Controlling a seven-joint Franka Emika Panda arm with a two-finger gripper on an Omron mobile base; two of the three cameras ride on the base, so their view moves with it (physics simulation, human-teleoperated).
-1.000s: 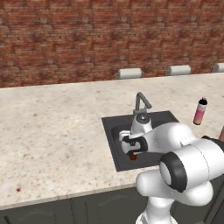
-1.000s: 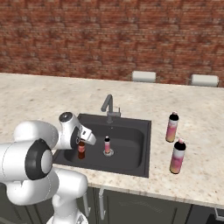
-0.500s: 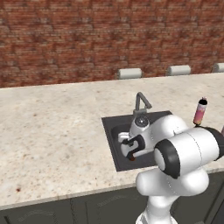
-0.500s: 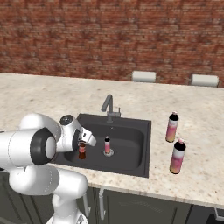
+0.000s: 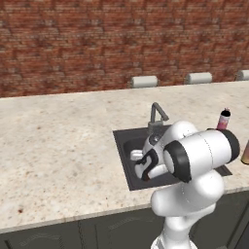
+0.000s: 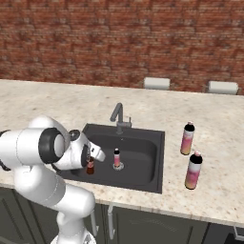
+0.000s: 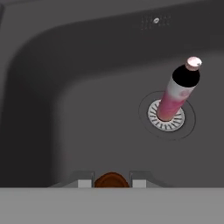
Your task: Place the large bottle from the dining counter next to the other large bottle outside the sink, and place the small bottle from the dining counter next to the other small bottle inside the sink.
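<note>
Right base view shows 4 bottles: 2 large ones on the table (image 6: 57, 102) right of the sink (image 6: 143, 147), and 2 small ones inside the basin. The large bottle (image 6: 193, 170) with the yellow-orange lower half stands upright just in front of the other large bottle (image 6: 187, 138), near it but apart, both with black caps up. The small bottle (image 6: 90, 166) stands upright on the sink floor, long axis vertical, cap pointing up into the claw (image 6: 90, 159), whose 2 fingers are clamped on its neck. Beside it, apart, the other small bottle (image 6: 116, 158) stands upright over the drain (image 7: 166, 114).

Hand view looks straight down on the brown cap (image 7: 112, 180) between the fingertips (image 7: 85, 183).

Against the frame 1 second back, the small bottle in the claw has shifted slightly and the other bottles sit where they were; the arm's elbow has swung over toward the sink, while the claw stays closed on the small bottle.
</note>
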